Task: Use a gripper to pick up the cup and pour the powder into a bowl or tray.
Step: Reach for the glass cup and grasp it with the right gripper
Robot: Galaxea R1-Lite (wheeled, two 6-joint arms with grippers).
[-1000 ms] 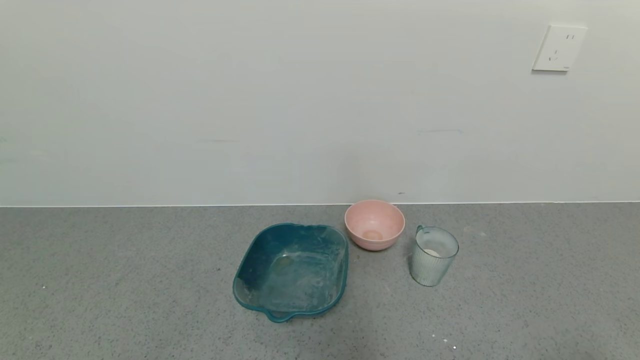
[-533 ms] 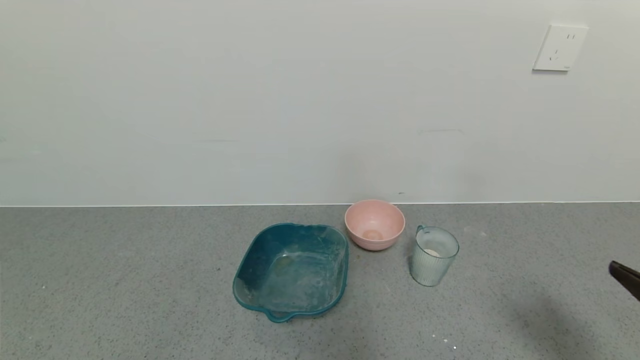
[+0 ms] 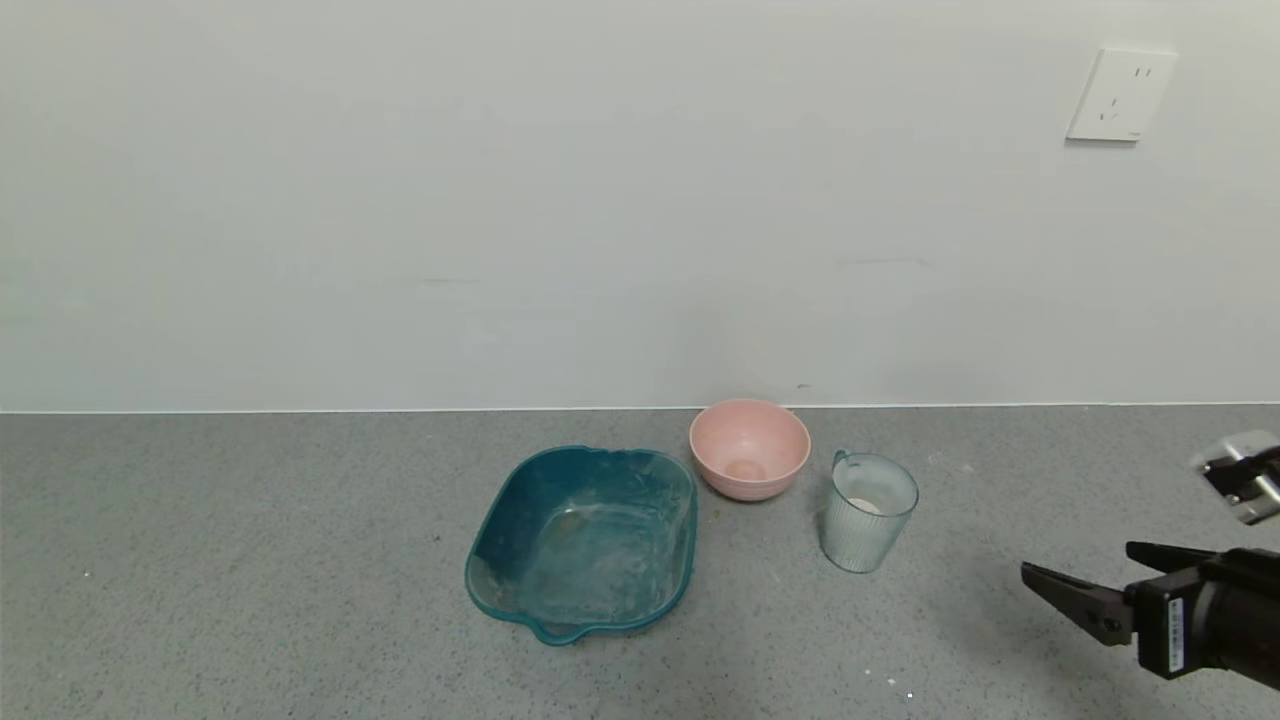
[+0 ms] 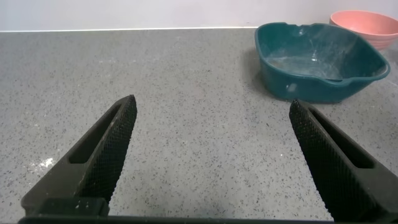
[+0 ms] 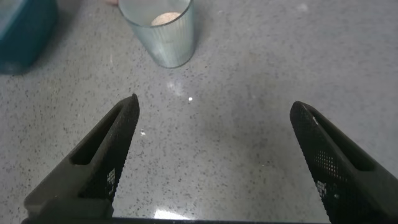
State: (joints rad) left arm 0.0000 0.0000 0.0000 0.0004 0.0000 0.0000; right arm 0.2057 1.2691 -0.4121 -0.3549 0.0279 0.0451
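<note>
Cup [image 3: 866, 511] of ribbed, pale blue-green plastic stands upright on the grey speckled table [image 3: 250, 560], its small spout turned toward the back left. A little off-white powder [image 3: 864, 505] lies in its bottom; the right wrist view shows it as a pale patch through the open top [image 5: 165, 18]. Nothing grips the cup or touches it.

Just beside the cup, on the robot's left and a little farther back, sits a round pink bowl [image 3: 749, 448] close to the wall. Left of that, and nearer the robot, is the teal tray [image 3: 520, 500] — squarish, rounded at the corners, with a lip handle at its near edge and a dusty whitish inside. Tray and pink bowl are very close; I cannot tell whether they touch.

The right claw [image 3: 1085, 580] reaches in from the right edge of the head view, high over the table and well apart from the cup. Its two dark fingers are spread wide with nothing between them, and they point toward the cup's side of the table.

The left claw [image 4: 211, 162] shows only in its own wrist view — fingers likewise spread wide and empty, hanging over bare table with the tray and the pink bowl's rim farther off.

A white wall socket [image 3: 1120, 95] sits high on the wall at the right.
</note>
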